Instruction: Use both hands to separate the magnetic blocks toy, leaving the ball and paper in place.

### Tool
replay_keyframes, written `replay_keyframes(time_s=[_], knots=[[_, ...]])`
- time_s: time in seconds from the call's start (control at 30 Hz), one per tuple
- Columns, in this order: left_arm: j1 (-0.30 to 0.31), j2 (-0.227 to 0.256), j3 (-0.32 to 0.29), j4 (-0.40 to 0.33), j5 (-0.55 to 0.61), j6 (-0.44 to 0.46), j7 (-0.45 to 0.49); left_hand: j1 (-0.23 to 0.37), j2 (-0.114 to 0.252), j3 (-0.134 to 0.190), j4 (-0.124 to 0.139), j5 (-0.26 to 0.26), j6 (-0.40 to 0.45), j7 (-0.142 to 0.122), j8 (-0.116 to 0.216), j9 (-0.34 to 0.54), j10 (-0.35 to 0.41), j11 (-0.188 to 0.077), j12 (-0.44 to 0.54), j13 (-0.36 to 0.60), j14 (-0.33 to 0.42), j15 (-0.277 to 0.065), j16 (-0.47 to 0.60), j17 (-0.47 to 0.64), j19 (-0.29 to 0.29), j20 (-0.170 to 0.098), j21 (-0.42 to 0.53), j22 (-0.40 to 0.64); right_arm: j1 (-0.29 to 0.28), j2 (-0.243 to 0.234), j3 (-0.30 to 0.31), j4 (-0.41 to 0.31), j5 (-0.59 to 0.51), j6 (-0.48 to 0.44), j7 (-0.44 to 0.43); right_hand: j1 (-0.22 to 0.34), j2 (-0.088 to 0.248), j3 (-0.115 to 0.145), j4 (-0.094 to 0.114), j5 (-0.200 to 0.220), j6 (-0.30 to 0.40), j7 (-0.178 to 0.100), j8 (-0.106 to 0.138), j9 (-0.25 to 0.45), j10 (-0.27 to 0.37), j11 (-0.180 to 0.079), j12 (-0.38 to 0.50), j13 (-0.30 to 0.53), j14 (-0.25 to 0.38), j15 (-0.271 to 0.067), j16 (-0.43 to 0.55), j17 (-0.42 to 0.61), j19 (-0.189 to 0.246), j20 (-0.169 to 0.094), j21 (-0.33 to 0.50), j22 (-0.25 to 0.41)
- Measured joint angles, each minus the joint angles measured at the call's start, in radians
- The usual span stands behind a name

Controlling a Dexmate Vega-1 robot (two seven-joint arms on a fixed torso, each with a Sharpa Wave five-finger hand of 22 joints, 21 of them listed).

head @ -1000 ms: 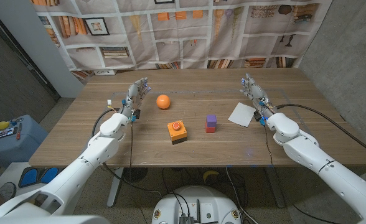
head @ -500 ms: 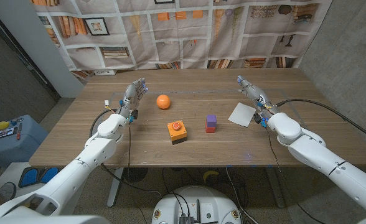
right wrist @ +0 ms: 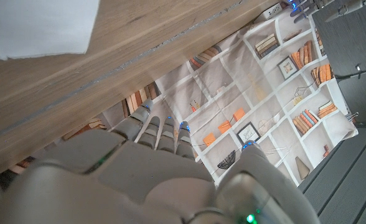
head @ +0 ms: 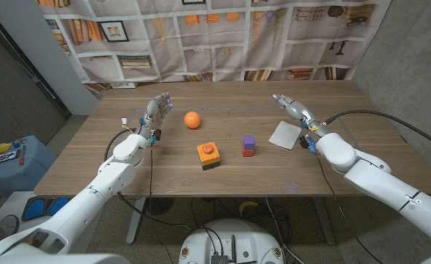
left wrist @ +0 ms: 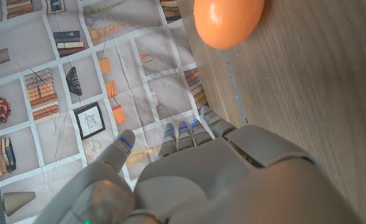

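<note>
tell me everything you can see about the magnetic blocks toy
The magnetic blocks toy is a small stack of two cubes, a purple one on top of a red one, still joined. They look like smooth plastic. It stands upright on the wooden table, near the middle, between the orange box with a red button and the white paper. Nothing but the table touches it; both hands are away from it.
</note>
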Motion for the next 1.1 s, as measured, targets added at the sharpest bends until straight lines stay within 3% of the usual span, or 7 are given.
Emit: replay_keyframes(time_s=[0.4, 0.7, 1.1], knots=[[0.007, 0.007, -0.007, -0.005, -0.005, 0.009, 0.005, 0.0, 0.0, 0.0, 0.0, 0.0, 0.0, 0.0, 0.0, 0.0, 0.0, 0.0, 0.0, 0.0, 0.0, 0.0, 0.0, 0.0, 0.009, 0.001, 0.0, 0.005, -0.012, -0.066, -0.023, -0.136, -0.125, -0.161, 0.004, 0.054, -0.027, 0.013, -0.052, -0.012, -0.022, -0.022, 0.0, 0.0, -0.041, -0.009, 0.0, 0.0, -0.023, 0.009, 0.0, -0.021, -0.025, 0.011, 0.0, 0.0], [0.013, 0.011, -0.011, -0.011, -0.006, 0.015, 0.013, 0.0, 0.0, 0.0, 0.0, 0.0, 0.0, 0.0, 0.0, 0.0, 0.005, -0.005, 0.0, 0.0, 0.005, 0.005, 0.0, 0.0, 0.011, 0.0, 0.0, 0.005, 0.018, -0.123, -0.069, -0.246, -0.241, -0.353, 0.082, 0.083, -0.035, 0.021, -0.093, -0.025, -0.045, -0.045, 0.0, 0.005, -0.088, -0.005, -0.005, 0.0, -0.054, 0.028, 0.0, -0.036, -0.051, 0.015, 0.0, 0.003], [0.013, 0.013, -0.014, -0.007, -0.007, 0.02, 0.018, 0.0, 0.0, 0.0, 0.0, 0.0, 0.0, 0.0, 0.0, 0.0, 0.009, -0.002, 0.0, 0.0, 0.005, 0.005, 0.0, 0.0, 0.012, -0.002, 0.0, 0.005, 0.071, -0.179, -0.127, -0.381, -0.331, -0.554, 0.204, 0.156, -0.047, 0.043, -0.157, -0.044, -0.084, -0.053, 0.0, 0.014, -0.161, 0.007, -0.005, 0.003, -0.122, 0.075, -0.004, -0.051, -0.087, 0.067, 0.0, 0.003]])
